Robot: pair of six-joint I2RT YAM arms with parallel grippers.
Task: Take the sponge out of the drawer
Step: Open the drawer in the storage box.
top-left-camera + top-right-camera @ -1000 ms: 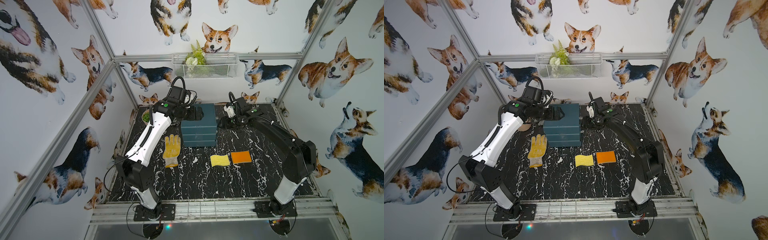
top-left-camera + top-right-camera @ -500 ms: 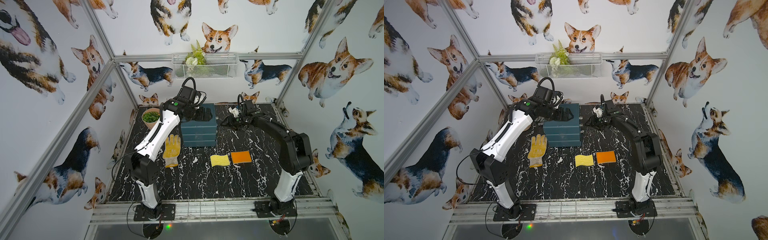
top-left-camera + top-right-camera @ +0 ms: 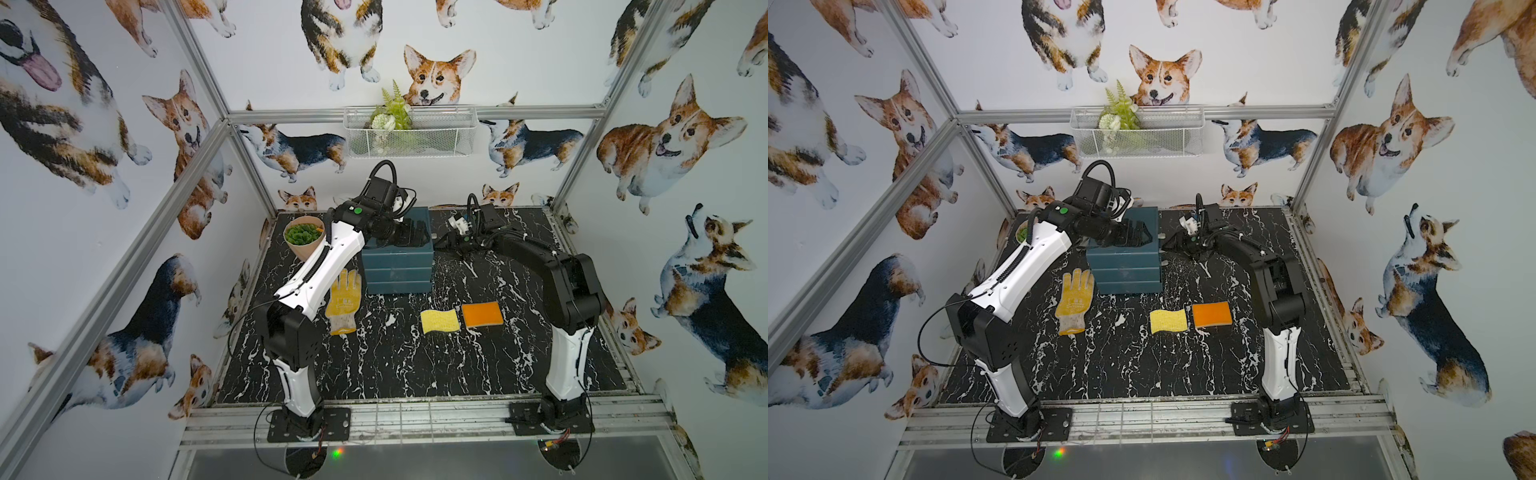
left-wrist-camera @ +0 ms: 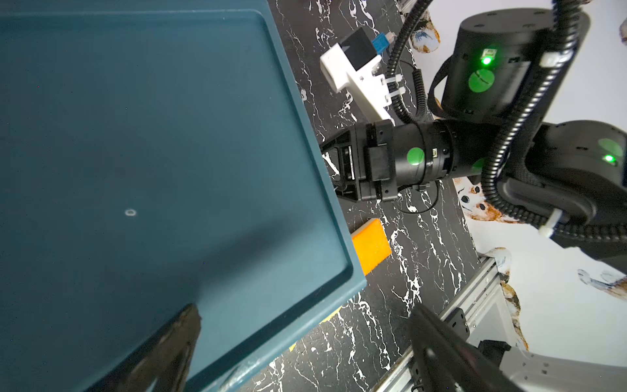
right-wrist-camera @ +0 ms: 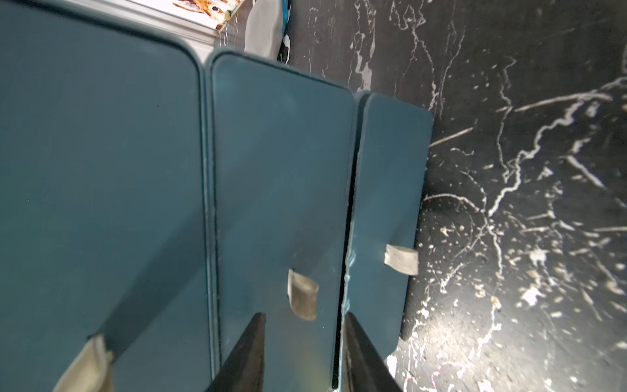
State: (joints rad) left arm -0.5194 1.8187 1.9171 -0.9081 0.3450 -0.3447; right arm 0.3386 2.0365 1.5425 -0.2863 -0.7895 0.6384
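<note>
While both arms lean in toward the back, the black marble table fills the lower middle of both top views. Left arm, white and black, climbs from the lower left. Right arm bends in from the right side of the table.

Between their tips, just above centre, stands the teal chest of drawers. That's three tiers stacked, none pulled out as seen from above. Up on the back wall hangs a wire basket with some greenery.

Left of the chest lies a yellow glove, partly covered in the picture by the left arm. A bowl of green leaves sits at the table's far left corner.

Now the sponges: a yellow sponge and an orange sponge lie side by side on the table, below and right of the chest. Both are out in the open, and what the drawers hold is hidden.

Left tool hovers over the chest's lid, jaws spread wide, holding nothing. One of its fingers is above the lid, the other out past the edge.

Right tool noses up to the chest's right-hand face, jaws parted but narrow, gripping nothing. The pale pull tab of the middle drawer sits right at its tips, with a gap on either side.
</note>
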